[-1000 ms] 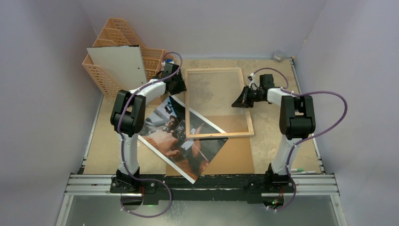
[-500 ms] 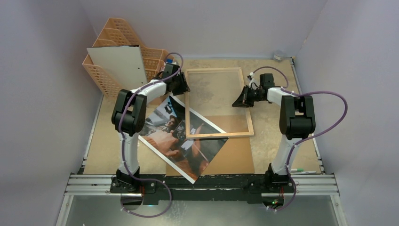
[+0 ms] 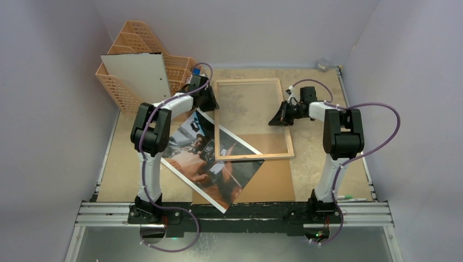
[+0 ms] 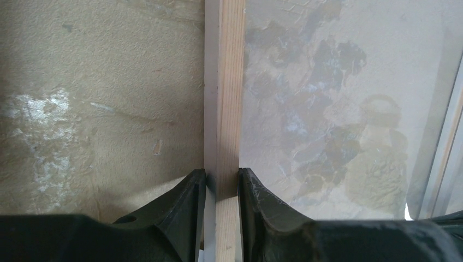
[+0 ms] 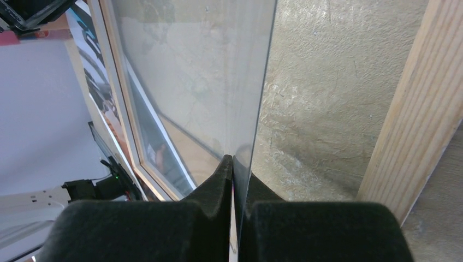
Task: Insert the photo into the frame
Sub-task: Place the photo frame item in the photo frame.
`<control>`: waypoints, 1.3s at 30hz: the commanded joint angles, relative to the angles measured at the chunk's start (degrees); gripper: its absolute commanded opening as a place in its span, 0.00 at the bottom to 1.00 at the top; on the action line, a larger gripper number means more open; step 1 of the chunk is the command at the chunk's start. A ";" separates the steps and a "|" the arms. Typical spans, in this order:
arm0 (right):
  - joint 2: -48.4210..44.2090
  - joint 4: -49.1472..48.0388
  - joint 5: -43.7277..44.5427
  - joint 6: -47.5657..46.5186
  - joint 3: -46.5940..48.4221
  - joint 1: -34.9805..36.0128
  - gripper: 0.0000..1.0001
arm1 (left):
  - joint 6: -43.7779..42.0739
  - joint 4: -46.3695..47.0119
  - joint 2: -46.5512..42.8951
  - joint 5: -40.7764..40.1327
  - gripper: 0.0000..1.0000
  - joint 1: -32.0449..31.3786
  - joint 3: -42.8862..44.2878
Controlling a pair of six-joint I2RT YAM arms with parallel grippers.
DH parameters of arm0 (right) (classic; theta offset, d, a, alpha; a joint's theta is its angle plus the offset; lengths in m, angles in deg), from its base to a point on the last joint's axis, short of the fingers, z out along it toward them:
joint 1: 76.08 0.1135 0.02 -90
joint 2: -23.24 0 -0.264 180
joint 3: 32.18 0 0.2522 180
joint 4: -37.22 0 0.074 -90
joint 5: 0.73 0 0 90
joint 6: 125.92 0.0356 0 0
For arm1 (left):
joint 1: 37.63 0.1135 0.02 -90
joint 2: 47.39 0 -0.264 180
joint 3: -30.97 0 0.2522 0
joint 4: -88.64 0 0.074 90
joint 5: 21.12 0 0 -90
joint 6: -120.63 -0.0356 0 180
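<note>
We see the left end effector point(image 4: 221, 179) clamped on a rail of the frame point(image 3: 255, 157), the right end effector point(image 5: 233, 164) pinching its pane point(image 5: 191, 71), the photo point(image 3: 196, 164) at lower centre not yet inserted.

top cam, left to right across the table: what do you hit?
File organiser → left gripper → frame → right arm's elbow. Photo skipped: it overlaps the frame.

frame point(image 4: 224, 82): wood rail, vertical, mid-view
left gripper point(image 4: 221, 180): fingers clamp the rail from both sides
pane point(image 4: 338, 98): right of rail, reflective
table point(image 4: 98, 109): tan, left of rail
</note>
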 commanded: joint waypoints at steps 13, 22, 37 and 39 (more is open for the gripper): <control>-5.26 -8.82 -3.54 1.97 -1.10 1.27 0.00 | -1.03 0.15 0.76 -0.14 0.26 0.39 2.06; -8.88 -16.04 -7.62 3.63 -5.89 1.33 0.00 | -0.24 -0.64 1.25 -0.77 0.26 0.57 2.28; -5.29 -14.69 -1.25 7.36 -3.89 1.36 0.04 | 0.03 -0.83 1.69 0.38 0.27 0.70 2.29; -4.35 -12.82 0.12 7.68 -2.83 1.36 0.10 | 0.03 -0.83 1.65 0.31 0.27 0.74 2.33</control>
